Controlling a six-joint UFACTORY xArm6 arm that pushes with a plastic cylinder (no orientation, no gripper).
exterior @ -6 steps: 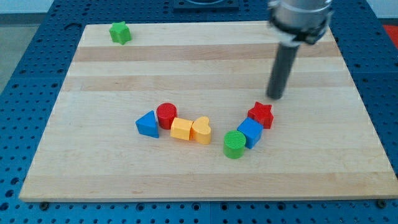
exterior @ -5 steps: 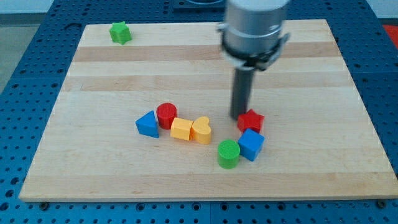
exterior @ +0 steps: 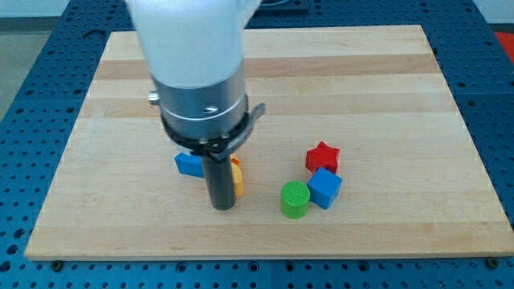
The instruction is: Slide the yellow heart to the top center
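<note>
My tip (exterior: 222,206) rests on the board at the view's lower middle, just below and left of a yellow block (exterior: 238,178). Only a sliver of yellow shows beside the rod, so I cannot tell whether it is the yellow heart or the other yellow block. The arm's body hides the rest of that cluster. A blue triangle (exterior: 189,164) peeks out at the rod's left.
A red star (exterior: 323,156), a blue cube (exterior: 324,188) and a green cylinder (exterior: 295,199) sit together to the tip's right. The wooden board (exterior: 385,96) has its bottom edge close below the tip. The arm covers the board's top left.
The arm swept from the view's upper right down to the lower middle. It nudged the red star, blue cube and green cylinder slightly down the view, then moved over the yellow blocks and now covers them.
</note>
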